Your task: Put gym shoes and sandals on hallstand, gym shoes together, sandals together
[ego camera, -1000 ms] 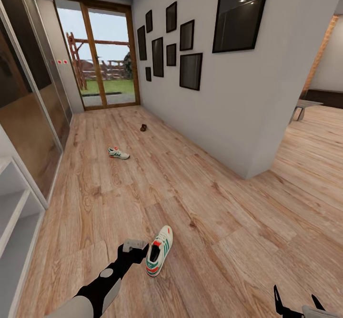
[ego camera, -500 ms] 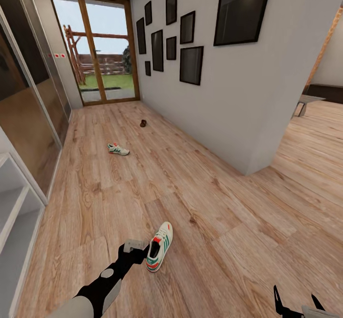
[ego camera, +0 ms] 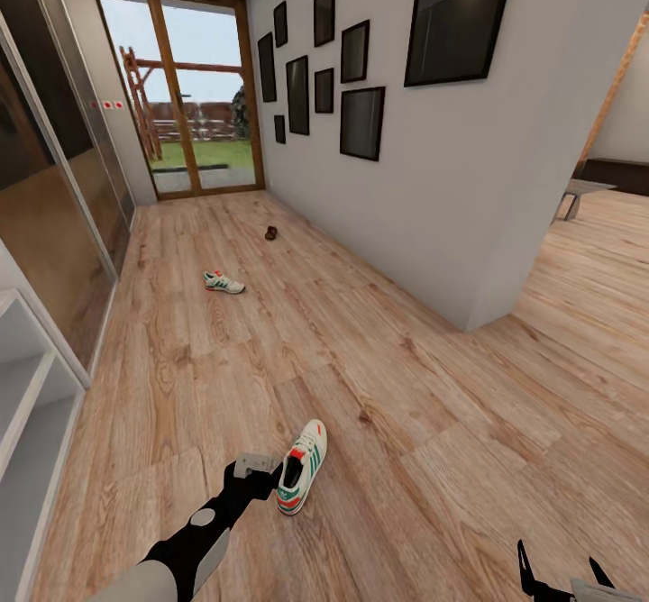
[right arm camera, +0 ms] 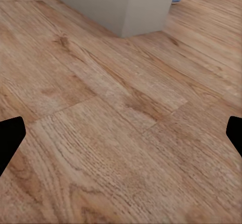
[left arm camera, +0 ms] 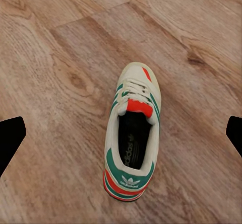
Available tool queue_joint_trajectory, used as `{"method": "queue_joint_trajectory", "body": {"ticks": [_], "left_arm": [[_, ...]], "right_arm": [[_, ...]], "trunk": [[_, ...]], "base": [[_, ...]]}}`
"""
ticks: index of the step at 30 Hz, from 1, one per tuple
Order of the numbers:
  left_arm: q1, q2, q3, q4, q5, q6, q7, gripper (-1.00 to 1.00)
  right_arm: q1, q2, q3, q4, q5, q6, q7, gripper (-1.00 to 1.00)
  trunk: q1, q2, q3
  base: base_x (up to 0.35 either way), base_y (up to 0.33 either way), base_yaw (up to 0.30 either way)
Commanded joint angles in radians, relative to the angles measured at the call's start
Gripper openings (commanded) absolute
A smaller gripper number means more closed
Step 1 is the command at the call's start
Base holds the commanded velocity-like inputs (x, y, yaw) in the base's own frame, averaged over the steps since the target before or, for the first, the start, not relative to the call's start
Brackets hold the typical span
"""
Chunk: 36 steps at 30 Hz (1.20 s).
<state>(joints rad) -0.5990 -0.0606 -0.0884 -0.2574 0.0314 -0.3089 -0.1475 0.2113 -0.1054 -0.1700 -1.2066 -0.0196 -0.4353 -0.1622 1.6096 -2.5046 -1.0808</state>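
My left gripper (left arm camera: 121,133) jaws wide, hovering over near gym shoe (left arm camera: 132,133) lying on corridor floor (ego camera: 406,422) | right gripper (right arm camera: 121,133) jaws wide above bare planks | second gym shoe (ego camera: 223,282) and a sandal (ego camera: 270,233) farther down the corridor | hallstand (ego camera: 22,386) at left | wall corner (ego camera: 473,314) at right, nothing blocking.

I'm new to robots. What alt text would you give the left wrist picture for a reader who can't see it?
A single cream-white lace-up sneaker with green side stripes and orange-red heel and tongue patches lies on warm brown wood-grain plank flooring, seen from above. The two dark fingertips of the robot's open left tool show at opposite edges of the picture, spread wide and not touching the shoe.
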Motion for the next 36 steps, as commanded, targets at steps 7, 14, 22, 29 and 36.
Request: {"method": "queue_joint_trajectory", "body": {"ticks": [7, 14, 22, 29, 36], "left_arm": [[-0.001, 0.001, -0.005, 0.001, 0.004, -0.004, 0.0, 1.0], [-0.001, 0.001, -0.005, 0.001, 0.004, -0.005, 0.0, 1.0], [-0.001, 0.001, -0.006, 0.001, 0.004, -0.005, 0.0, 1.0], [-0.001, 0.0, -0.008, 0.001, 0.002, -0.006, 0.0, 1.0], [-0.001, -0.002, -0.026, 0.003, 0.0, -0.007, 0.001, 1.0]], "right_arm": [[0.0, 0.0, 0.001, -0.001, -0.002, -0.002, -0.003, 1.0], [0.0, 0.0, 0.001, -0.001, -0.002, -0.002, -0.003, 1.0], [0.0, 0.0, 0.001, -0.001, -0.002, -0.002, -0.004, 1.0], [0.0, 0.0, 0.001, -0.001, -0.002, -0.002, -0.004, 1.0], [0.0, 0.001, 0.001, -0.001, -0.002, -0.002, -0.004, 1.0]], "trunk": [[0.0, 0.0, -0.007], [0.0, 0.0, -0.017], [0.0, 0.0, -0.029], [0.0, 0.0, -0.037], [0.0, 0.0, -0.04]], "base": [[0.0, 0.0, 0.0], [0.0, 0.0, 0.0], [0.0, 0.0, 0.0], [0.0, 0.0, 0.0], [0.0, 0.0, 0.0]]}}
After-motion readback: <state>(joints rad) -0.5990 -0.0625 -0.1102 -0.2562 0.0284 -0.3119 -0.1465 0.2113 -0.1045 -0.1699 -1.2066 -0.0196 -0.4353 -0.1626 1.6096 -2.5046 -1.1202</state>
